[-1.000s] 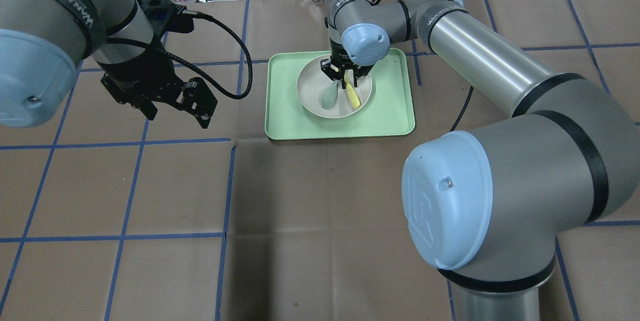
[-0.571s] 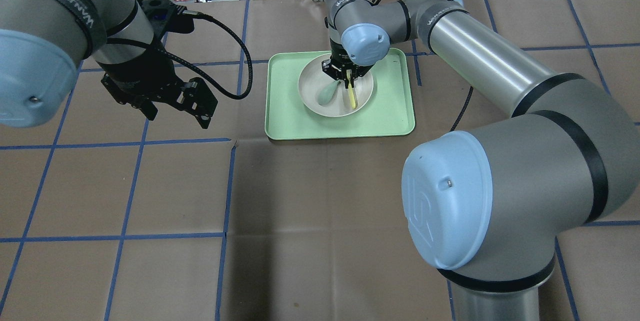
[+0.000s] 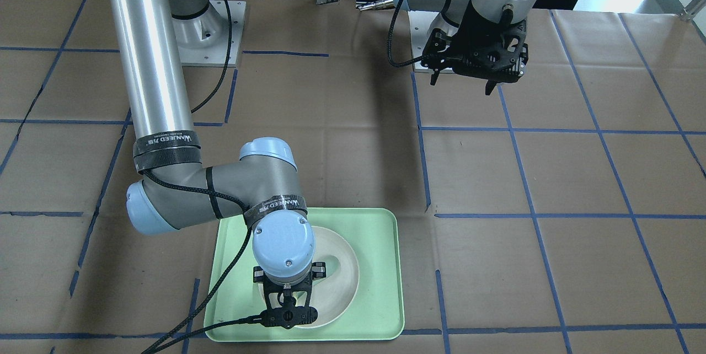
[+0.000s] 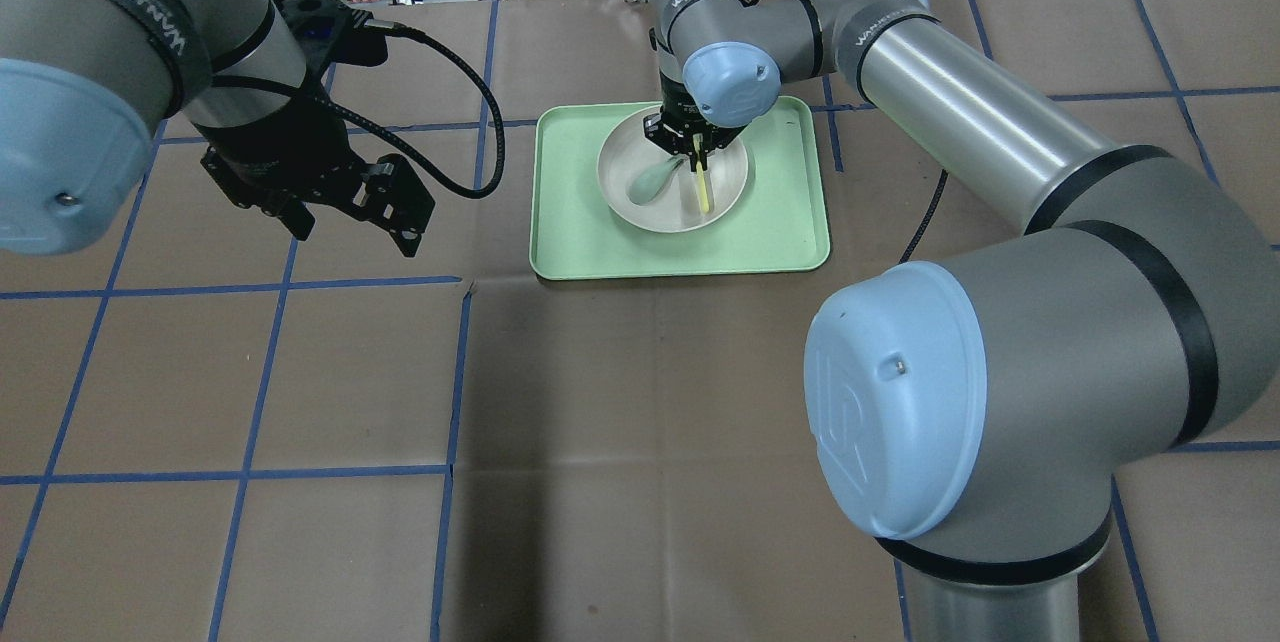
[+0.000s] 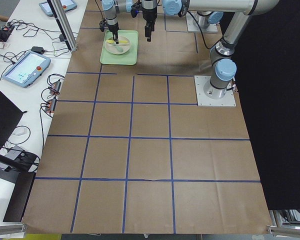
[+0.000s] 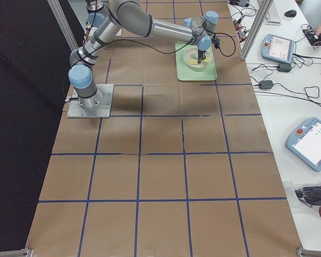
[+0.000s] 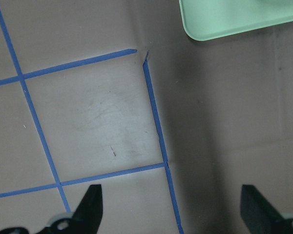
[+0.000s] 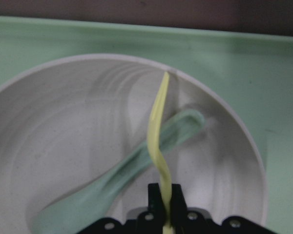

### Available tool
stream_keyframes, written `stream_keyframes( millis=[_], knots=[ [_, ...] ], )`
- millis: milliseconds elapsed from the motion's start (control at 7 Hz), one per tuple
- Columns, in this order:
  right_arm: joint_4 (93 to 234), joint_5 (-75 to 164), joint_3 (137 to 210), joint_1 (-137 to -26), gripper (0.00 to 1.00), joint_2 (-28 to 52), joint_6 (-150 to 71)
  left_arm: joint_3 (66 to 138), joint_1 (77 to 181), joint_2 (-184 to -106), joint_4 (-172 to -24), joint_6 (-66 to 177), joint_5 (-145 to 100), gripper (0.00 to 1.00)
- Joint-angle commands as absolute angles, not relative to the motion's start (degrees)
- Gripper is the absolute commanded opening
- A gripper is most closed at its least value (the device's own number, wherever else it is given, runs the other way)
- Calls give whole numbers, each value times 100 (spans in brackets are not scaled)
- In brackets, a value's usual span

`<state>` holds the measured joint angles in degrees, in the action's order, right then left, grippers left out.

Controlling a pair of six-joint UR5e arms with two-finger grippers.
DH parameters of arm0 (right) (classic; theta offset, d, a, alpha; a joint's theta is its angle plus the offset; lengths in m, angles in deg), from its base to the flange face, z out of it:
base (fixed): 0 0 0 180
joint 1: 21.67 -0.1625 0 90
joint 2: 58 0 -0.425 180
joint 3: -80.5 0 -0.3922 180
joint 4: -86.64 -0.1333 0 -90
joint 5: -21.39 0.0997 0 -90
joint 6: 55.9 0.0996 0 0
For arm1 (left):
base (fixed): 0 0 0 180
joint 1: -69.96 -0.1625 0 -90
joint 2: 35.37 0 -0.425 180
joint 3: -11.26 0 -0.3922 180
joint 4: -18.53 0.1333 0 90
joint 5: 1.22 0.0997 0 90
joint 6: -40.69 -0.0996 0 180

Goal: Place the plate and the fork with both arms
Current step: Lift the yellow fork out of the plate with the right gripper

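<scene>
The off-white plate (image 4: 733, 190) sits in the light-green tray (image 4: 780, 232). The pale-yellow fork (image 4: 704, 190) and a grey-green spoon (image 4: 648, 180) are in the plate. My right gripper (image 4: 695, 160) is over the plate and shut on the fork's near end. In the right wrist view the fork (image 8: 158, 131) runs from the gripper (image 8: 165, 200) out to the plate's rim (image 8: 53, 126), across the spoon (image 8: 112, 180). My left gripper (image 4: 355, 230) is open and empty above the table, left of the tray. It also shows in the left wrist view (image 7: 171, 204).
The table is covered in brown paper with a blue tape grid. The tray's corner (image 7: 224, 19) shows at the top of the left wrist view. Cables and control pendants lie beyond the table's far edge.
My right gripper has shut on the fork. The left arm has not moved.
</scene>
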<state>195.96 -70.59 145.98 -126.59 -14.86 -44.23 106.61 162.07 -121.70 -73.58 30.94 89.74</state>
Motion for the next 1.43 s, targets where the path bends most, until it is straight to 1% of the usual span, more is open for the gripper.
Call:
stream_keyframes(
  millis=[0,571,857,1143,1286],
  knots=[
    [19536,-6976,14554,-12617,0,-1362,-4299,10662,16207,-12168,-7358,3094,8974,99],
    [19317,-6887,14650,-12547,0,-651,-4210,10670,16207,-12141,-7376,3094,8974,99],
    [19246,-6940,14746,-12345,0,-615,-4315,10671,16207,-12141,-7376,3094,8974,99],
    [19281,-6993,15044,-11934,0,-554,-4980,10671,16207,-12141,-7376,3094,8974,99],
    [19359,-6967,15342,-11749,0,-518,-5201,10671,16207,-12150,-7367,3094,8974,99]
  ],
)
